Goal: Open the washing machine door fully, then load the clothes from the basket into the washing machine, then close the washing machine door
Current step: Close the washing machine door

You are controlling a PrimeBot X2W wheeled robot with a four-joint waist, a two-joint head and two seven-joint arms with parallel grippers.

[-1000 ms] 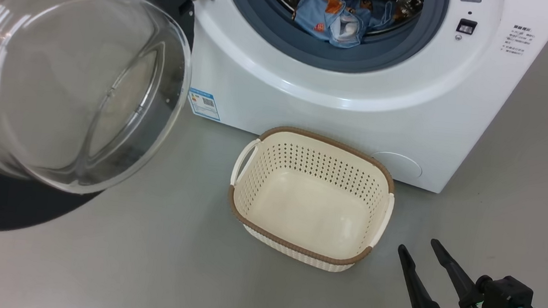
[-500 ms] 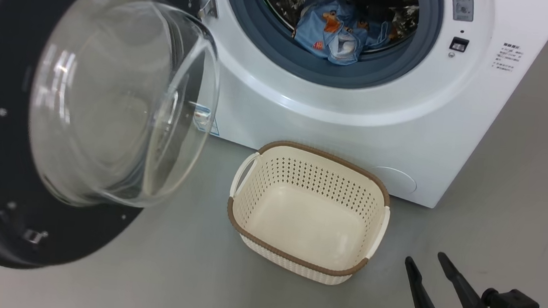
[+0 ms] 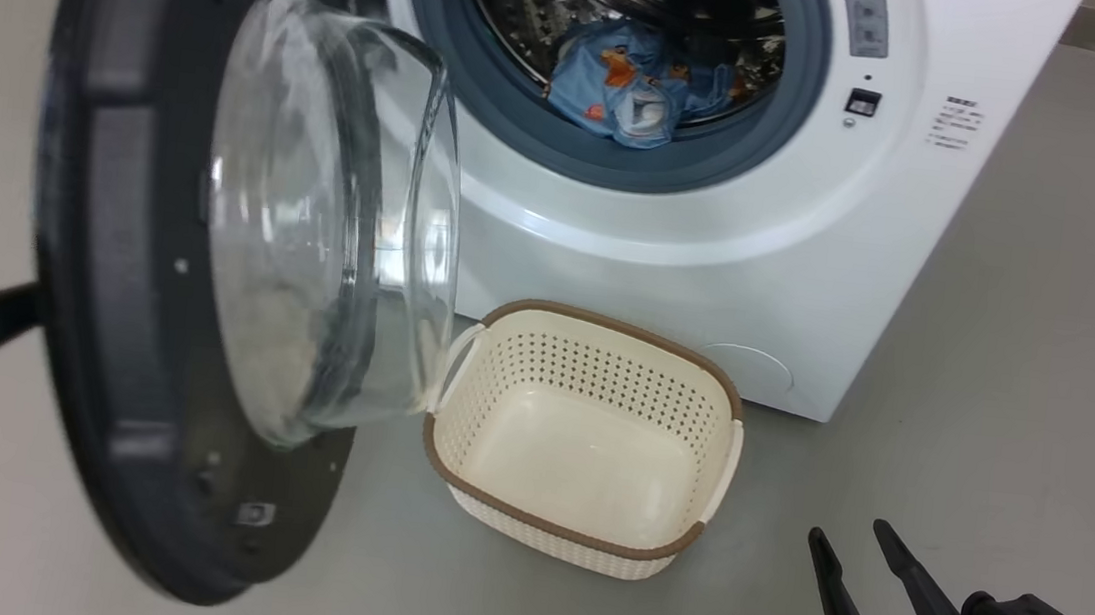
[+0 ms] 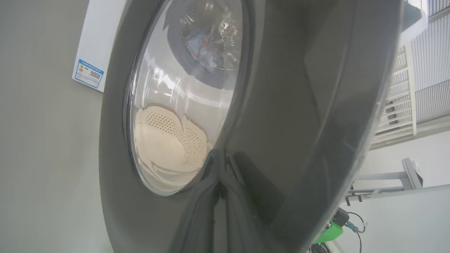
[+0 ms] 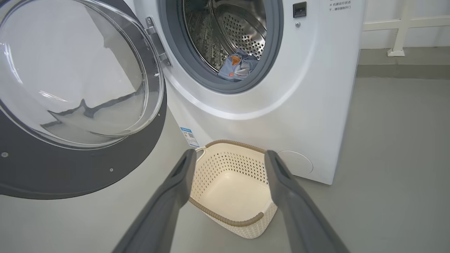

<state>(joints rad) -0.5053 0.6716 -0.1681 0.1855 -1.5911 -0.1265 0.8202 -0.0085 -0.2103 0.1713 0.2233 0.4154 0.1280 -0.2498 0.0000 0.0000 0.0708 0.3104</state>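
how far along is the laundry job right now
Loading looks done: the light-blue printed clothes lie in the steel drum of the white washing machine, and the cream perforated basket is empty. In hand: the left gripper sits against the outer face of the half-open round black glass-centred door. Left: shutting it. The right gripper hangs open, idle.

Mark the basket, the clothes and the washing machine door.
the basket [image 3: 582,467]: head view, bare inner floor.
the clothes [image 3: 618,93]: head view, blue fabric.
the washing machine door [image 3: 106,305]: head view, black frame.
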